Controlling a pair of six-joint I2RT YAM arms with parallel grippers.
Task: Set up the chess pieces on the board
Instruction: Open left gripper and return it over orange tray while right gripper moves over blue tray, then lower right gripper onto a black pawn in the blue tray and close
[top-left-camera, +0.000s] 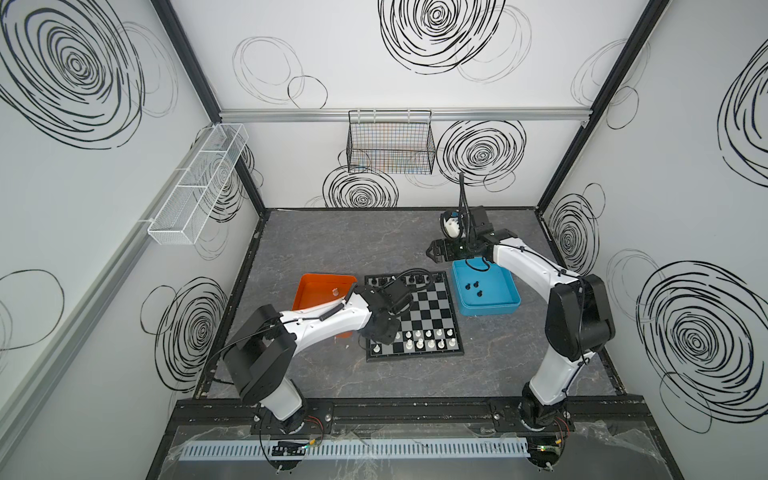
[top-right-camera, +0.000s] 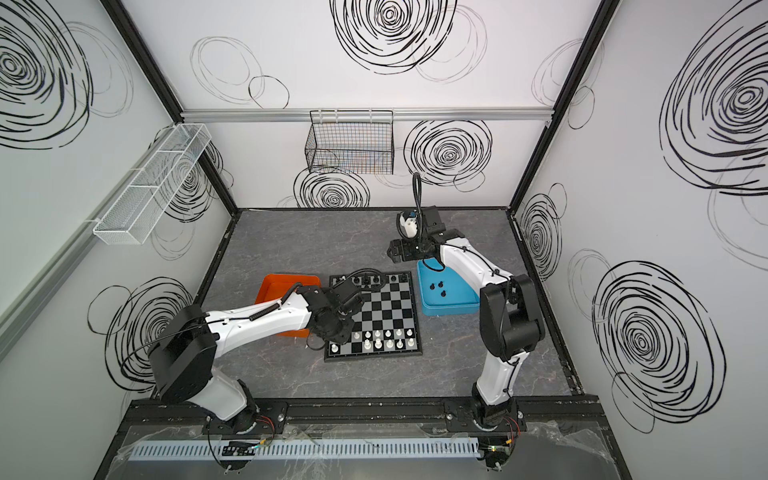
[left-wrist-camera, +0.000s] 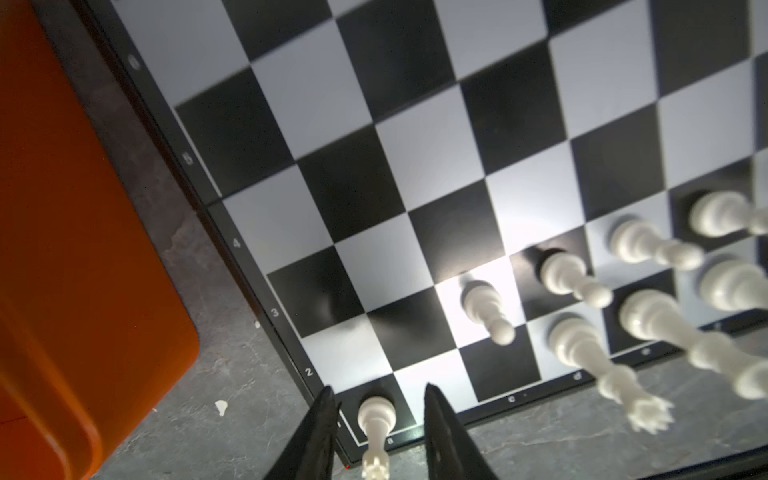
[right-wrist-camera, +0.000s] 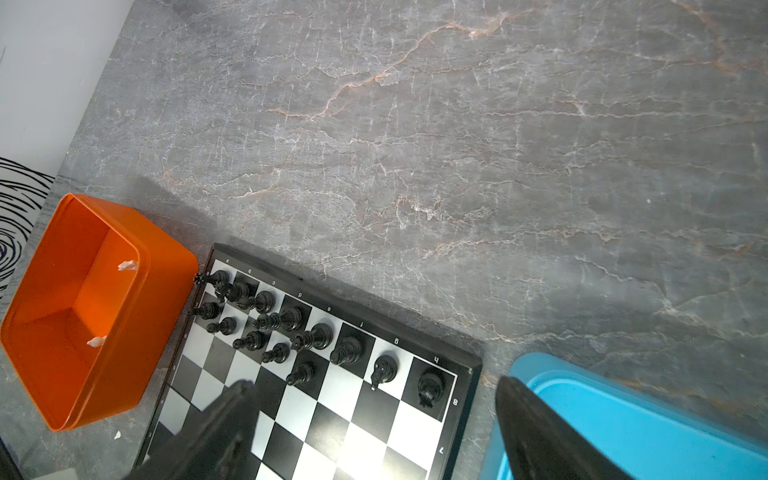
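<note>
The board (top-left-camera: 424, 307) lies in the middle of the table. Several white chess pieces (top-left-camera: 419, 343) stand on its near rows and several black ones (right-wrist-camera: 291, 320) on its far rows. A white rook (left-wrist-camera: 376, 415) stands on the near-left corner square. My left gripper (left-wrist-camera: 379, 388) straddles it, open, with a gap showing on each side. My right gripper (right-wrist-camera: 372, 382) hangs wide open and empty above the board's far right corner, next to the blue tray (top-left-camera: 490, 309), which holds three black pieces (top-left-camera: 471, 286).
An orange tray (right-wrist-camera: 50, 332) beside the board's left edge holds two white pieces (right-wrist-camera: 126, 265). A black wire basket (top-left-camera: 390, 145) hangs on the back wall and a white mesh shelf (top-left-camera: 199, 183) on the left wall. A small white scrap (left-wrist-camera: 221, 407) lies on the table.
</note>
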